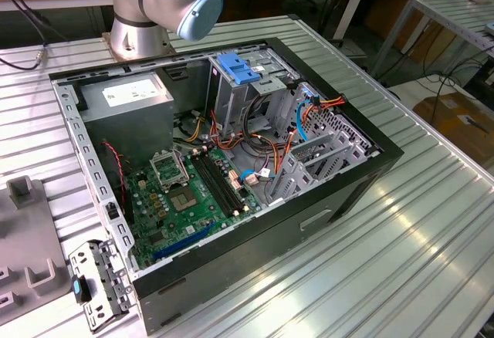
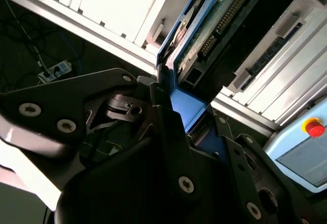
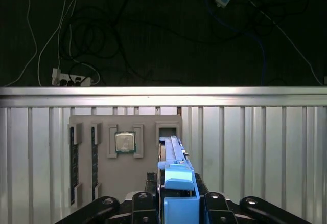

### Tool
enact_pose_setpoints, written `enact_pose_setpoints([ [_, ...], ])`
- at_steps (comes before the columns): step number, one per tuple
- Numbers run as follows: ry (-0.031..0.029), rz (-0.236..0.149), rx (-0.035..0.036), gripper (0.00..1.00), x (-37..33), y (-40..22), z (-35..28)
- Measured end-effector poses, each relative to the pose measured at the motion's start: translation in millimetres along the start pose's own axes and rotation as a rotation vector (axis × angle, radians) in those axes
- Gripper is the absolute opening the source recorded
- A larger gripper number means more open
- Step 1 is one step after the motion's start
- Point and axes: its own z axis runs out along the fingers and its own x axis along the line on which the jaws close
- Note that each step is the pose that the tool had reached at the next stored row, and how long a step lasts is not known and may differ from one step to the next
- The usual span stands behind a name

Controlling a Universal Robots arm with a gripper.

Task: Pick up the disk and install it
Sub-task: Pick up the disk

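**A:** Which step is in hand?

**B:** The pick-up, I'd judge. The black gripper (image 3: 176, 185) has its fingers closed on the disk (image 3: 173, 157), a flat rectangular hard drive held edge-on by its smooth blue plastic side rails. The second wrist view shows its green circuit-board face.

**A:** And where is it?

**B:** Over the matt grey moulded tray (image 3: 127, 175), which lies close to one edge of the ribbed aluminium table (image 3: 255, 152). The far end of the disk is at the tray's empty rectangular pocket (image 3: 168, 131). I cannot tell whether it has cleared the pocket. A square silver processor chip (image 3: 124, 142) sits in the pocket beside it.

**A:** Installed, then?

**B:** No. The open black steel computer case (image 1: 255, 253) stands mid-table, and its grey sheet-metal cage with a light-blue plastic cap (image 1: 238, 68) is well apart from the tray.

**A:** What does the next move call for?

**B:** In my view, a firm hold, since plastic rails are slick, and the disk kept square so it doesn't snag on thin metal edges.
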Motion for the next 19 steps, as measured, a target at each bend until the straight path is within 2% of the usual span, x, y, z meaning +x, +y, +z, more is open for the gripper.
enact_pose_setpoints([
  [19, -0.0001, 0.0, 0.0, 0.37, 0.1, 0.1, -12.3],
])
